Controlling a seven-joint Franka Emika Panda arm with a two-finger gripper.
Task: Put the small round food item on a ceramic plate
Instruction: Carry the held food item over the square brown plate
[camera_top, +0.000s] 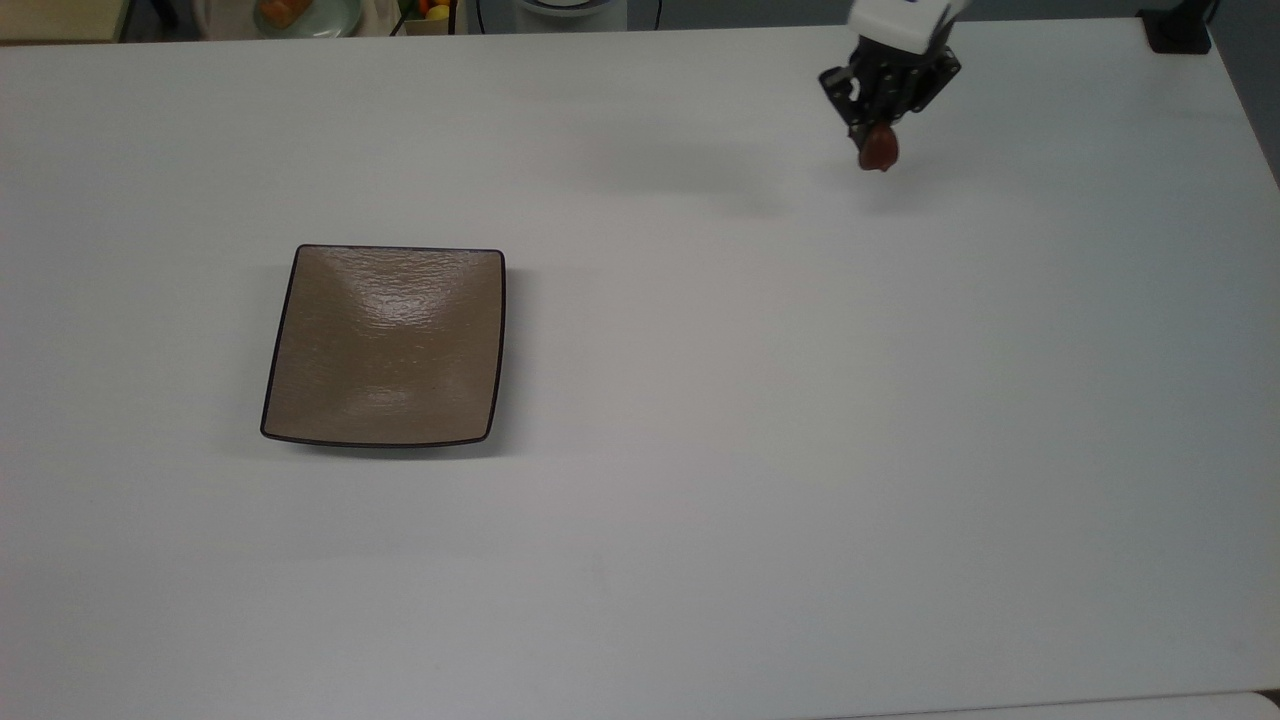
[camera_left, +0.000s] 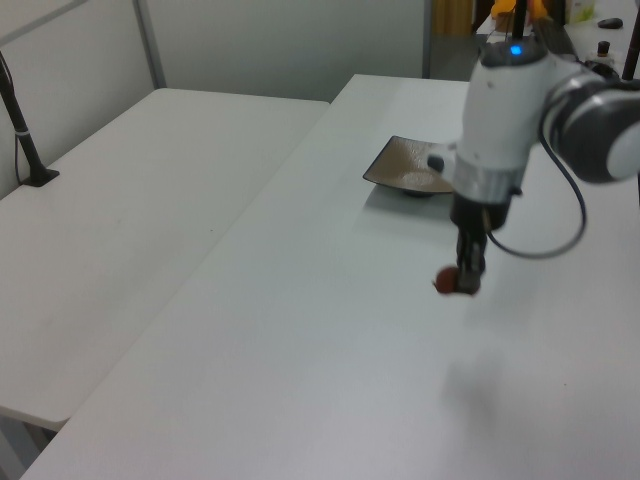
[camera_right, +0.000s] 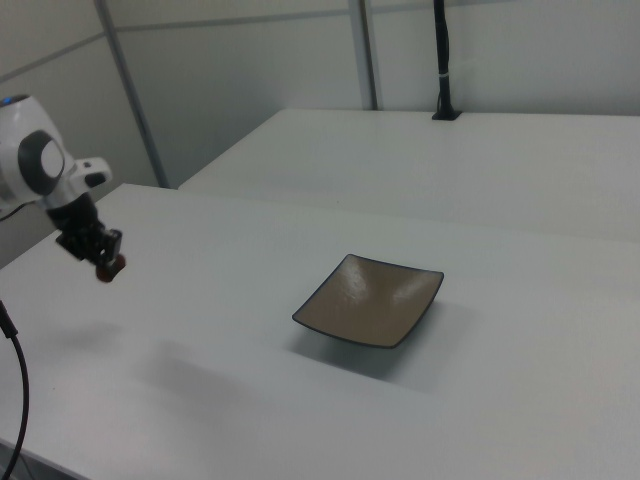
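My gripper (camera_top: 878, 140) hangs well above the white table at the top view's upper right, shut on the small round food item (camera_top: 878, 150), a glossy dark reddish-brown lump. The same lump (camera_left: 449, 281) shows at the fingertips in the left view, with its shadow on the table below. In the right view the gripper (camera_right: 103, 262) holds the food item (camera_right: 108, 267) at the far left. The ceramic plate (camera_top: 385, 345), square, tan-brown with a thin dark rim, lies bare far off at the top view's left; the plate (camera_left: 400, 160) sits behind the arm in the left view, and the plate (camera_right: 370, 300) is mid-table in the right view.
The white table (camera_top: 700, 450) spreads wide between gripper and plate. A pale round dish with orange food (camera_top: 300, 12) and some fruit (camera_top: 432, 10) sit beyond the table's far edge. A black post base (camera_top: 1178, 30) stands at the top view's upper right corner.
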